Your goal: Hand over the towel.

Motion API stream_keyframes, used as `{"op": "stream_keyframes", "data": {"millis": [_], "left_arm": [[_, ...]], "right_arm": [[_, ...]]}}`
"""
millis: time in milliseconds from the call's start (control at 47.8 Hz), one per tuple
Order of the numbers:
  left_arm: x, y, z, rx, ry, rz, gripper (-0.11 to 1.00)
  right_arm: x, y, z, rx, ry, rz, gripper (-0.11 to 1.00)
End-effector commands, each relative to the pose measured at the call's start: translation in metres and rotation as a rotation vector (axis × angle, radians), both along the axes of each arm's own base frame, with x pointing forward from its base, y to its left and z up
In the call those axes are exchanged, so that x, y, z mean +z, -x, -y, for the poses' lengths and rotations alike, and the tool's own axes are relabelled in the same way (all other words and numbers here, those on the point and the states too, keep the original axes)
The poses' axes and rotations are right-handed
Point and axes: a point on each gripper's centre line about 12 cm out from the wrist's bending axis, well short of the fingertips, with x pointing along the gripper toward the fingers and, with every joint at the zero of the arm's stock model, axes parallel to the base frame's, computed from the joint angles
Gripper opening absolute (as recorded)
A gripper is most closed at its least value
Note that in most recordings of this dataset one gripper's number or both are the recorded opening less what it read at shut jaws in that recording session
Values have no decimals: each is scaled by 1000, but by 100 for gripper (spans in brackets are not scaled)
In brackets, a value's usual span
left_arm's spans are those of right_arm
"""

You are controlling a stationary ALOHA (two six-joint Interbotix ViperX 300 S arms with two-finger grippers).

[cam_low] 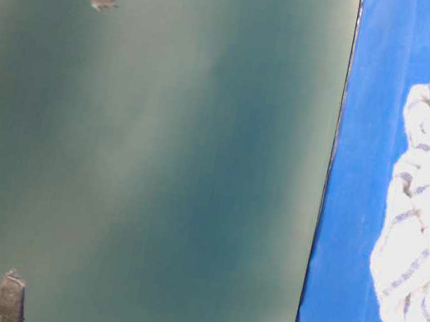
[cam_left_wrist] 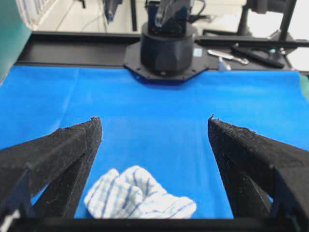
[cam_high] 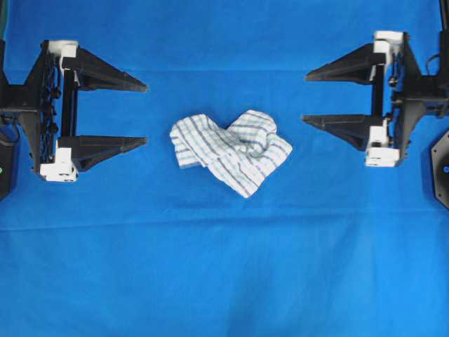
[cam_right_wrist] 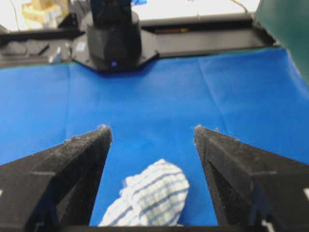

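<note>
While both claws gape empty, left claw, right claw, crumpled towel between, underside hidden.

We see the towel lying crumpled on the table cloth that covers the counter, near the middle. The left end effector is to its left and the right end effector to its right, both apart from it, their tips pointing inward toward each other across the towel.
</note>
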Motion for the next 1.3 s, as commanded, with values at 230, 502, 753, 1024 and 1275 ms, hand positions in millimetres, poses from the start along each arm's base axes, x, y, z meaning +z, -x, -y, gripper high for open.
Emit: {"op": "stream_keyframes", "data": {"millis": [230, 502, 753, 1024, 1275], "left_arm": [[6, 4, -1, 4, -3, 15, 90], [11, 52, 0, 2, -14, 24, 90], [-17, 107, 2, 0, -20, 39, 90], [-70, 141, 3, -3, -14, -9, 90], [-85, 145, 4, -5, -14, -20, 90]], "right_arm": [[10, 5, -1, 1, -1, 23, 72], [19, 56, -6, 0, -10, -8, 72], [-10, 104, -12, 0, -8, 38, 72], [-67, 129, -12, -18, -31, 13, 72], [-91, 129, -7, -58, -50, 15, 72]]}}
